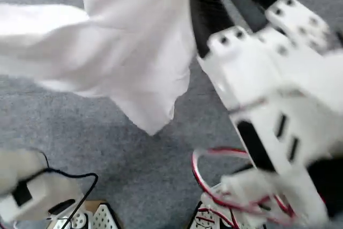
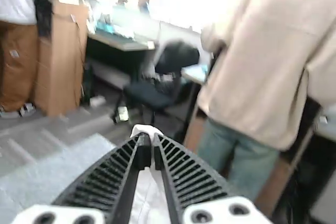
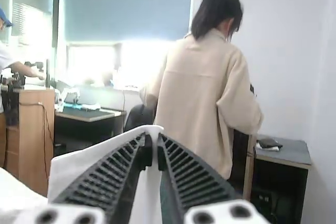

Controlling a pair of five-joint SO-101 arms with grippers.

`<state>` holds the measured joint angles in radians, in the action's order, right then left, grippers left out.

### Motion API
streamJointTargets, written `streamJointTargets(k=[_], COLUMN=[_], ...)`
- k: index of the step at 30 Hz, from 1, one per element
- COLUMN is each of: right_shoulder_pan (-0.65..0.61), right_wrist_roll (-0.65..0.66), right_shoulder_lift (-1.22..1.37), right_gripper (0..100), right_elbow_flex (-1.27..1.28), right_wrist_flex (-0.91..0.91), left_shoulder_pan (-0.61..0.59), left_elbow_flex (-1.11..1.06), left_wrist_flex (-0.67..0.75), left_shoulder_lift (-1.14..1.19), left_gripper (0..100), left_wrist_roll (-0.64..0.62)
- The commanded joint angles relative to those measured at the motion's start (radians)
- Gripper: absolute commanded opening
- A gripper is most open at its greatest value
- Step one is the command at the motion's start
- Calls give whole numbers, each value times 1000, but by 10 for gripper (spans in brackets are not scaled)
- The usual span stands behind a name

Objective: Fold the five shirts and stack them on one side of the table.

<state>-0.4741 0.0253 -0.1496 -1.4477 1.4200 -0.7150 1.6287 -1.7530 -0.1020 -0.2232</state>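
Above the far edge of the grey table [image 1: 107, 148], a white shirt [image 1: 128, 41] was held aloft, its cloth pinched by the left gripper [image 2: 147, 142] and the right gripper [image 3: 151, 142], both jaws pressed together on it.

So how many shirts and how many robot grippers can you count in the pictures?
white shirt: 1
grippers: 2 (left gripper, right gripper), both pinching the shirt
Total: 3
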Motion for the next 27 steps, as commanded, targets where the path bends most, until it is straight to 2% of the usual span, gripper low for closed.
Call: streamJointTargets(k=[1, 6, 12, 15, 17, 20, 24, 27], right_shoulder_pan=[9, 9, 12, 12, 37, 97, 167, 189], right_wrist_roll=[6, -23, -48, -43, -41, -41, -48, -43], right_shoulder_lift=[-137, -292, -317, -265, -213, -104, 87, 240], right_gripper=[14, 14, 14, 14, 14, 14, 14, 14], right_elbow_flex=[119, 300, 559, 702, 794, 928, 1026, 1012], right_wrist_flex=[-81, -180, -195, -227, -285, -453, -729, -902], left_shoulder_pan=[-97, -185, -156, -127, -107, -70, -1, 48], left_elbow_flex=[-96, -387, -866, -1162, -1380, -1705, -2094, -2256], left_wrist_flex=[-6, -6, 15, 132, 273, 578, 1145, 1498], left_shoulder_lift=[-130, -334, -566, -612, -618, -618, -617, -594], left_gripper=[30, 30, 30, 30, 30, 30, 30, 30], left_wrist_roll=[11, 14, 57, 52, 49, 48, 48, 48])
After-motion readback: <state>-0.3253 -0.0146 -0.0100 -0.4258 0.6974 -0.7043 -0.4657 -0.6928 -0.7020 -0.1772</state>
